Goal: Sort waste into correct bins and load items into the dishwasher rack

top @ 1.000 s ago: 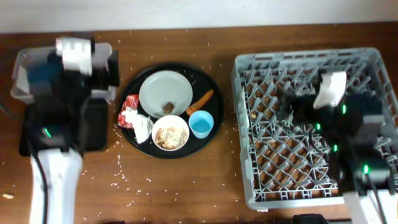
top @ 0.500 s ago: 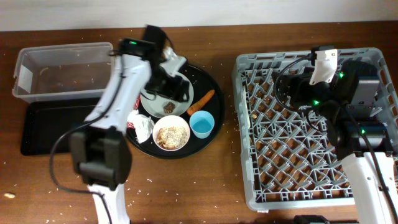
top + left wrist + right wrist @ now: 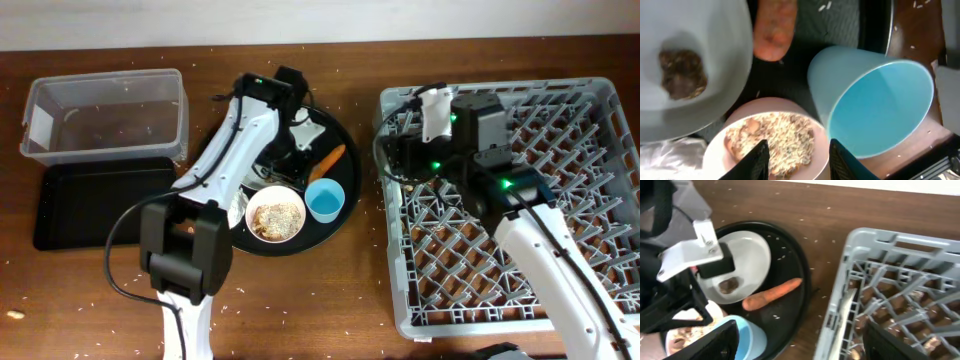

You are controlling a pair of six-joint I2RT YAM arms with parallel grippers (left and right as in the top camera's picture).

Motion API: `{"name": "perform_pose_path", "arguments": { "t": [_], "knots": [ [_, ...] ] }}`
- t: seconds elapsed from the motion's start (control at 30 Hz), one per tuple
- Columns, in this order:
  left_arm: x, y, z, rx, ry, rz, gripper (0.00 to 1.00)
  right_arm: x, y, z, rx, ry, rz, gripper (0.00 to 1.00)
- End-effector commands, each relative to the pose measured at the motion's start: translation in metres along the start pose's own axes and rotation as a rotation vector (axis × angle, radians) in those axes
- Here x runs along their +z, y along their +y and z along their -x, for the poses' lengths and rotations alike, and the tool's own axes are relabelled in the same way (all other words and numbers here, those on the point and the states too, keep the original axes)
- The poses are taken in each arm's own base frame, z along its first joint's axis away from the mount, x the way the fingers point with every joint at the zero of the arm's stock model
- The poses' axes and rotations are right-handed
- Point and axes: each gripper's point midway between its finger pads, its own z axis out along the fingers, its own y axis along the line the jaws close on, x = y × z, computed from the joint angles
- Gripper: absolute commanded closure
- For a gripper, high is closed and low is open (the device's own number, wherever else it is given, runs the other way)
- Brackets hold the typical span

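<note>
The left end effector point(image 3: 797, 152) is hovering released — nothing between its fingers point(image 3: 760, 160) — over the white bowl point(image 3: 765, 104) of rice scraps point(image 3: 785, 135), lower centre of the left wrist frame. The blue cup point(image 3: 875, 100) is sitting at right, the carrot point(image 3: 775, 25) lying beyond at top. The right end effector point(image 3: 800, 342) is also gaping empty, over the dishwasher rack point(image 3: 900, 242) at its left edge.

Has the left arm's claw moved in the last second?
Yes. The left claw swung right, from over the clear tub to above the round black tray.
</note>
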Motion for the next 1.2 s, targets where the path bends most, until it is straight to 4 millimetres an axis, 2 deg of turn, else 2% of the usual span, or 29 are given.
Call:
{"name": "perform_pose_path", "arguments": {
  "t": [0.0, 0.1, 0.17, 0.2, 0.27, 0.33, 0.4, 0.47, 0.5, 0.53, 0.6, 0.67, 0.7, 0.77, 0.8, 0.83, 0.9, 0.97, 1.03, 1.07, 1.17],
  "knots": [
    [0.010, -0.013, 0.004, 0.045, -0.006, 0.003, 0.61, -0.008, -0.017, 0.011, 0.026, -0.030, -0.049, 0.21],
    [0.035, -0.012, -0.001, 0.052, 0.012, 0.000, 0.62, -0.008, -0.021, 0.008, 0.035, -0.018, -0.058, 0.21],
    [0.038, -0.008, -0.003, 0.050, 0.019, 0.019, 0.87, -0.008, -0.021, 0.003, 0.039, 0.000, -0.059, 0.21],
    [0.035, -0.006, -0.001, 0.049, 0.010, 0.031, 0.96, -0.008, -0.021, 0.003, 0.039, 0.000, -0.059, 0.21],
    [0.019, -0.003, 0.009, 0.044, -0.026, 0.037, 0.99, -0.009, -0.021, 0.004, 0.039, -0.004, -0.058, 0.21],
    [-0.020, 0.001, 0.024, 0.032, -0.101, 0.040, 0.99, -0.020, -0.012, 0.020, 0.023, -0.068, -0.021, 0.15],
    [-0.060, -0.001, 0.041, 0.019, -0.212, -0.026, 0.99, -0.041, -0.005, 0.044, 0.007, -0.177, -0.011, 0.06],
    [-0.116, -0.012, 0.064, 0.054, -0.432, -0.296, 0.99, -0.051, 0.005, 0.063, 0.005, -0.257, 0.034, 0.01],
    [-0.134, -0.012, 0.071, 0.058, -0.511, -0.408, 0.99, -0.051, 0.014, 0.069, -0.011, -0.280, 0.088, 0.01],
    [-0.163, -0.005, 0.077, 0.070, -0.634, -0.573, 0.99, -0.048, 0.027, 0.076, -0.035, -0.305, 0.169, 0.01],
    [-0.204, 0.007, 0.075, 0.111, -0.785, -0.779, 0.99, -0.038, 0.046, 0.086, -0.066, -0.336, 0.304, 0.01],
    [-0.236, 0.014, 0.063, 0.181, -0.897, -0.950, 0.99, -0.021, 0.059, 0.098, -0.057, -0.376, 0.433, 0.01],
    [-0.242, 0.014, 0.060, 0.198, -0.920, -0.996, 0.99, -0.014, 0.066, 0.101, -0.060, -0.388, 0.498, 0.01],
    [-0.238, 0.015, 0.063, 0.193, -0.914, -1.016, 0.99, -0.010, 0.087, 0.110, -0.090, -0.436, 0.701, 0.01],
    [-0.234, 0.014, 0.064, 0.189, -0.905, -1.023, 0.99, -0.008, 0.092, 0.111, -0.094, -0.446, 0.752, 0.01],
    [-0.228, 0.005, 0.068, 0.194, -0.883, -1.037, 1.00, 0.001, 0.097, 0.112, -0.081, -0.458, 0.850, 0.01],
    [-0.212, -0.007, 0.074, 0.194, -0.832, -0.995, 1.00, 0.015, 0.098, 0.105, -0.049, -0.433, 0.914, 0.01],
    [-0.191, -0.017, 0.080, 0.180, -0.767, -0.928, 0.99, 0.012, 0.105, 0.103, -0.073, -0.436, 0.940, 0.01],
    [-0.185, -0.032, 0.082, 0.205, -0.744, -0.930, 1.00, 0.011, 0.116, 0.100, -0.084, -0.427, 0.964, 0.00],
    [-0.184, -0.034, 0.083, 0.208, -0.739, -0.930, 0.99, 0.011, 0.121, 0.099, -0.092, -0.428, 0.975, 0.04],
    [-0.179, -0.035, 0.084, 0.204, -0.724, -0.905, 0.99, 0.003, 0.135, 0.095, -0.139, -0.426, 1.026, 0.27]
  ]
}}
